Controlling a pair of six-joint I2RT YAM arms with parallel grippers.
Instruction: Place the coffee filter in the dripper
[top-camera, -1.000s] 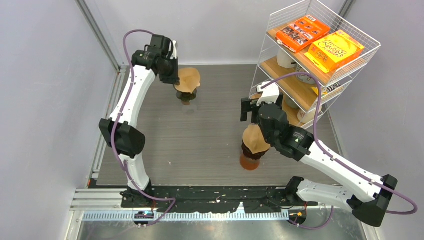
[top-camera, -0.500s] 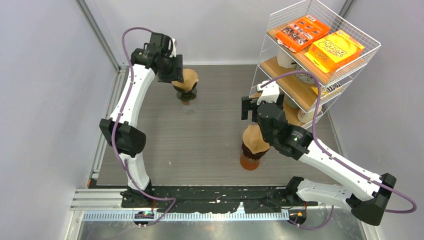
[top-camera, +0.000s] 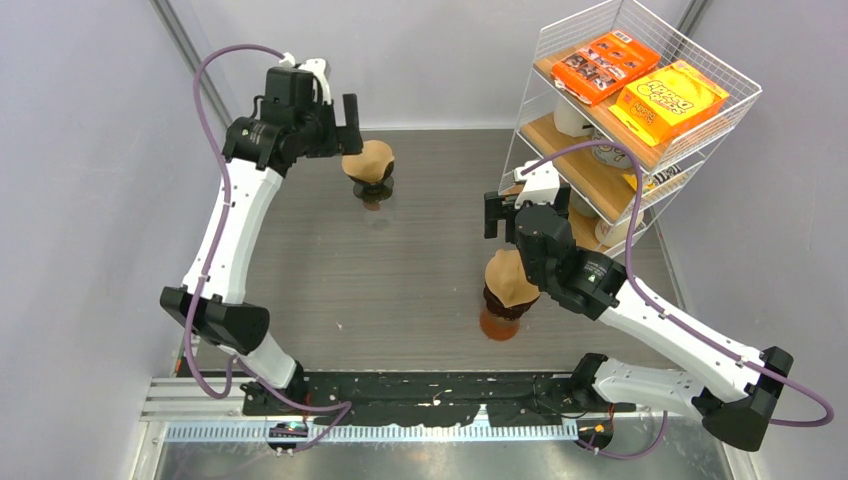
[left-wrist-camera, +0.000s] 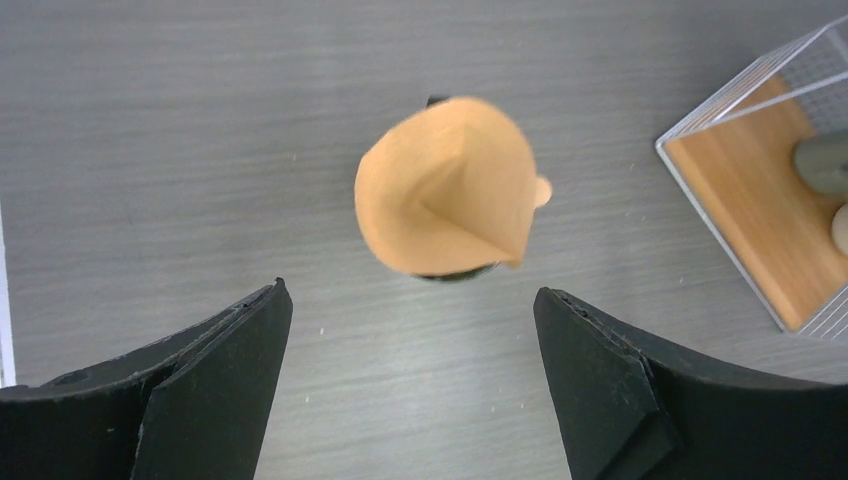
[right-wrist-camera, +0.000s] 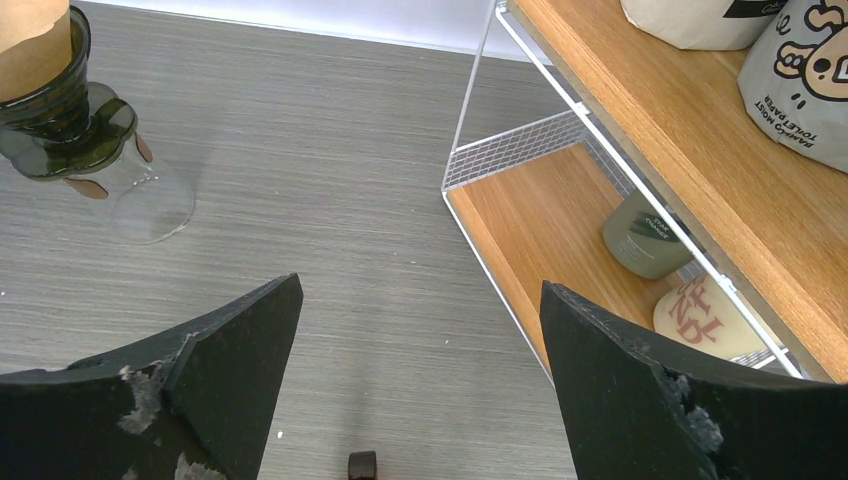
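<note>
grey wood-grain table (top-camera: 420, 260) boxed in by pale walls; white wire shelf rack (top-camera: 545, 60) with wooden boards at the far right, an orange box (top-camera: 605, 62) and a yellow-orange box (top-camera: 670, 100) on its top tier

left gripper (left-wrist-camera: 408, 292) raised at the far left of the table, looking down at a slant; jaws spread wide, nothing between them, bare table showing in the gap

coffee filter (left-wrist-camera: 445, 185), brown paper cone, sits in the dripper (left-wrist-camera: 455, 275) at the far side of the table, just beyond the left fingers and clear of them; from above the paper hides nearly all of the dripper, only a dark sliver of rim shows at its near edge; a fold line runs across the paper, mouth looks partly folded over, cannot tell how deep it is seated

from the right wrist the same dripper reads as dark green glass, the filter standing up out of its rim

right gripper (right-wrist-camera: 420, 285) near the rack's lower corner, jaws also wide, holding nothing

second filter (top-camera: 512, 278) in a second dripper (top-camera: 505, 300) on an orange base (top-camera: 498, 325), mid-table, partly under the right arm

lower shelf holds a dark mug (right-wrist-camera: 640, 235)
</note>
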